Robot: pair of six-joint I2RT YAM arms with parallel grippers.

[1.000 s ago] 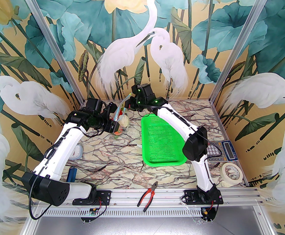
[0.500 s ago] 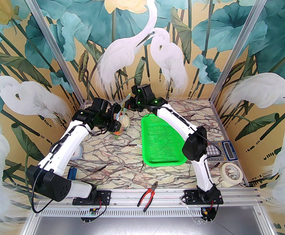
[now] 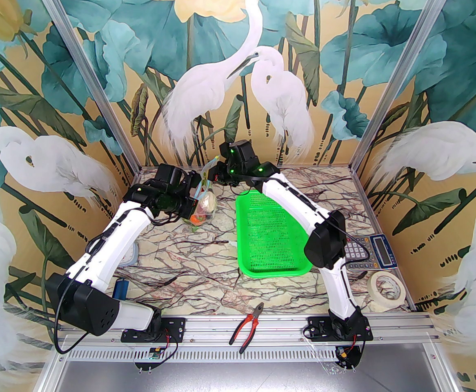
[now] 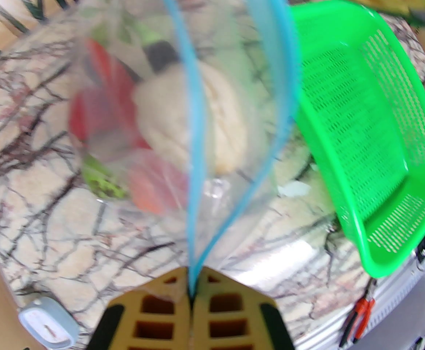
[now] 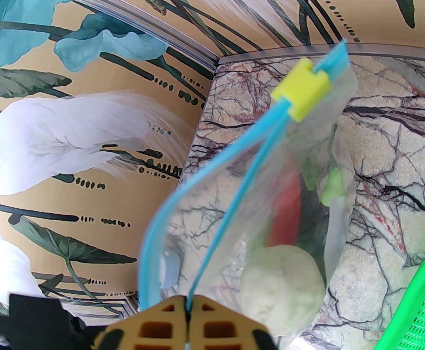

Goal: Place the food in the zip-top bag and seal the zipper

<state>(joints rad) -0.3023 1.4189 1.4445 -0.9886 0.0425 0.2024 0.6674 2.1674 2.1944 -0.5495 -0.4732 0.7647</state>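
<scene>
The zip-top bag [image 3: 203,202] hangs upright between the two arms at the back of the table, its bottom resting on the marble. The food shows through it: cream cauliflower [image 4: 216,122], red pieces [image 4: 99,86], an orange tomato [image 4: 150,191] and green cabbage [image 4: 101,181]. My left gripper [image 4: 190,297] is shut on the near end of the light blue zipper [image 4: 194,122], whose two strips spread apart beyond the fingers. My right gripper [image 5: 187,314] pinches one strip of the zipper [image 5: 234,195], a little short of the yellow slider [image 5: 301,89].
An empty green mesh basket [image 3: 270,235] lies right of the bag. Pliers [image 3: 246,327] rest on the front rail. A calculator [image 3: 368,251] and tape roll [image 3: 387,286] sit at the right, and a small round white device [image 3: 130,255] under the left arm. The back wall is close behind the bag.
My left gripper closed onto the bag's blue strip, and the left arm edged toward the bag. The bag's lower part shifted slightly. The right arm stayed put.
</scene>
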